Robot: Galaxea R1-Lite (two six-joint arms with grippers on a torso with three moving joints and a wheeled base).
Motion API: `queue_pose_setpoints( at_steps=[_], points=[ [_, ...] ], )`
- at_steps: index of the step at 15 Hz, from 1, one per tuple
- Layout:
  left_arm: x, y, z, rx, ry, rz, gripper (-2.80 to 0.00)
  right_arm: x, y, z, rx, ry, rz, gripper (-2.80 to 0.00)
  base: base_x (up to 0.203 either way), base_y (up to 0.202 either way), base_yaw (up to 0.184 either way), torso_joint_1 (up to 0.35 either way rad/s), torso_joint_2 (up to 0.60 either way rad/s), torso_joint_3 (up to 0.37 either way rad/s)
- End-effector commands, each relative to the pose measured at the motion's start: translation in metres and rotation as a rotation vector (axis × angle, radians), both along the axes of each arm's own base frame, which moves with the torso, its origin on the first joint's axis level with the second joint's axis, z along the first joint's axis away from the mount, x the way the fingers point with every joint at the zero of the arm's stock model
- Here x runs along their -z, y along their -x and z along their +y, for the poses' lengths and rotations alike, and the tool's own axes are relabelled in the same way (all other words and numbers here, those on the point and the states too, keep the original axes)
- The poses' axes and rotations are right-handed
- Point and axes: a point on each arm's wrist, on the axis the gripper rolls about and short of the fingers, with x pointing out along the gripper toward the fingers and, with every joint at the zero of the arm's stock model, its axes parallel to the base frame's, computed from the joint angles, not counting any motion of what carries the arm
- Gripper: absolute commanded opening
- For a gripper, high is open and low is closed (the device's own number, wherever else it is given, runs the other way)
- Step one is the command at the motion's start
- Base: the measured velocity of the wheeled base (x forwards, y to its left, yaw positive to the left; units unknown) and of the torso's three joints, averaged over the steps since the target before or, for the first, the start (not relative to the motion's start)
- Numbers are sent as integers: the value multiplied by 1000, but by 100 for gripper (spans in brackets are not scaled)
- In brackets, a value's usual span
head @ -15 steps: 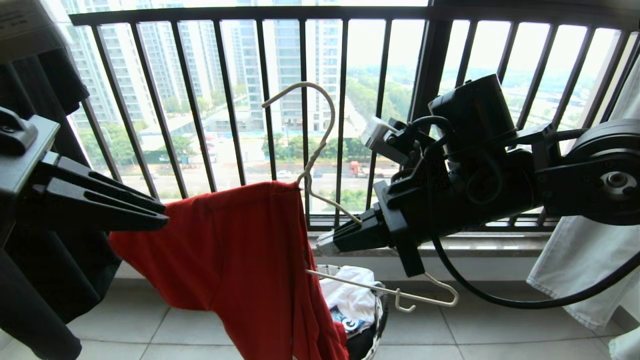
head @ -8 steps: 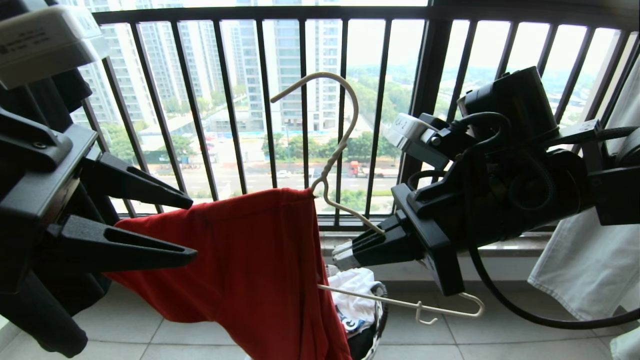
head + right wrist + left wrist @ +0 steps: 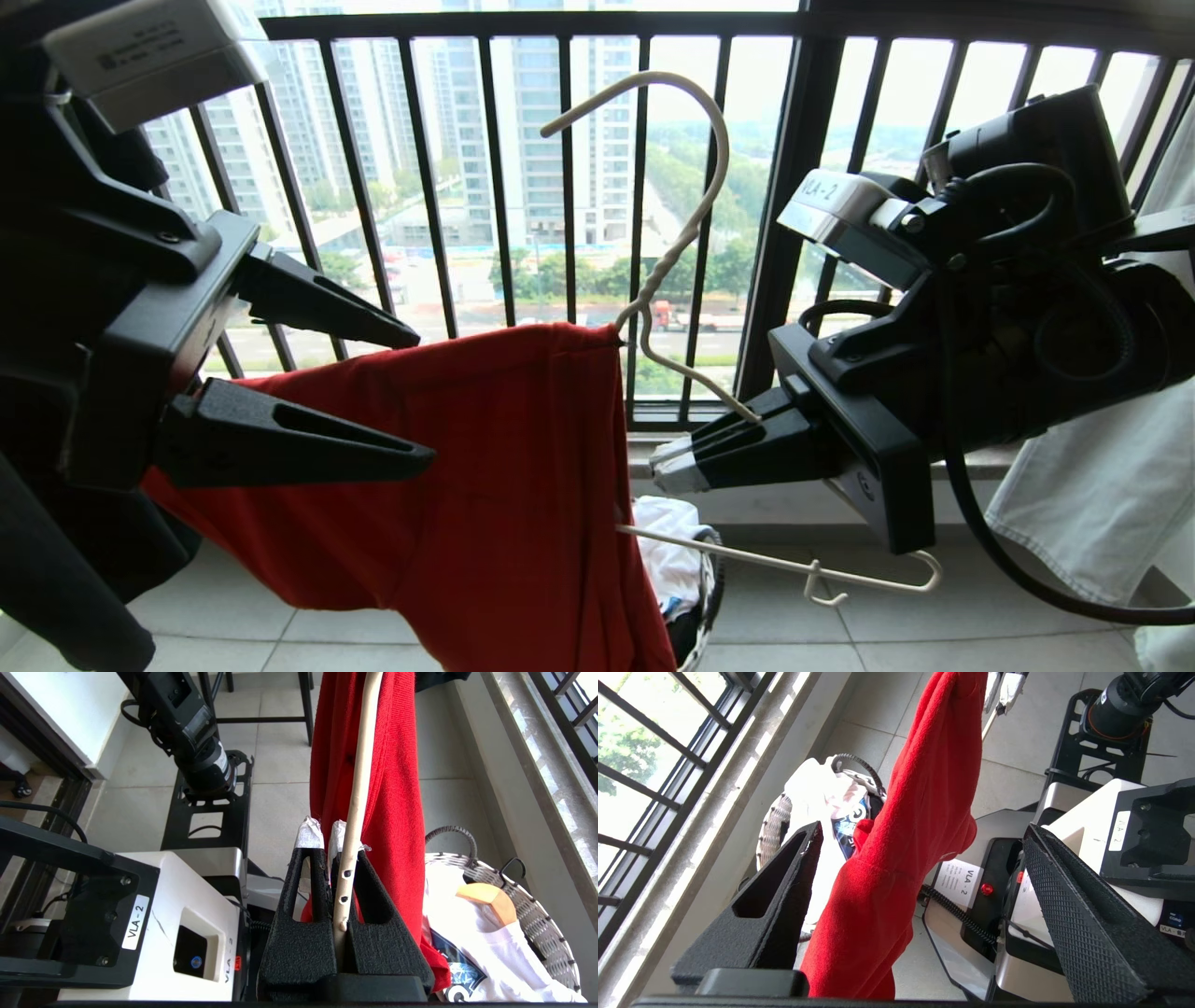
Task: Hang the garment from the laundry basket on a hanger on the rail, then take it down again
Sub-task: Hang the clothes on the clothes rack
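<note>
Right gripper point(image 3: 674, 464) jaws clamped on the hanger point(image 3: 686, 233) shoulder wire. Left gripper point(image 3: 425, 392) jaws spread wide, holding nothing. Shirt point(image 3: 485, 485) sits on one hanger arm only; the other arm sticks out bare, tail trailing into the basket point(image 3: 702, 597). Risk: tilted hanger, so the shirt could slide off. Rail isn't in view; the hook could miss it. Left jaws near the cloth could snag it.

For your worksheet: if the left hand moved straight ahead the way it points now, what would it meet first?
Most likely the red T-shirt: the open left hand has the cloth hanging between its fingers, close ahead. Depth is hard to judge.
</note>
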Motion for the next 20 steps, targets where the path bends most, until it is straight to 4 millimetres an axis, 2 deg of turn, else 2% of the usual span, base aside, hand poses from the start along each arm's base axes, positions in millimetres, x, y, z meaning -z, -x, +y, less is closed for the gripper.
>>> queue_pose_setpoints(
  at_steps=[1, 5, 10, 19, 20],
  points=[
    [7, -15, -9, 47, 17, 47, 0, -3, 2, -2, -7, -9, -4, -280, 0, 0, 0, 0, 0, 0],
    [12, -29, -17, 106, 55, 93, 0, -4, 0, -3, 1, -13, -6, -280, 0, 0, 0, 0, 0, 0],
    [14, -43, -24, 82, 57, 137, 0, -6, 2, -6, 6, -19, -14, -280, 0, 0, 0, 0, 0, 0],
    [11, -42, -24, 22, 54, 159, 0, -6, -1, -4, 9, -19, -12, -280, 0, 0, 0, 0, 0, 0],
    [11, -42, -24, 22, 54, 159, -280, -6, -1, -4, 9, -19, -12, -280, 0, 0, 0, 0, 0, 0]
  ],
)
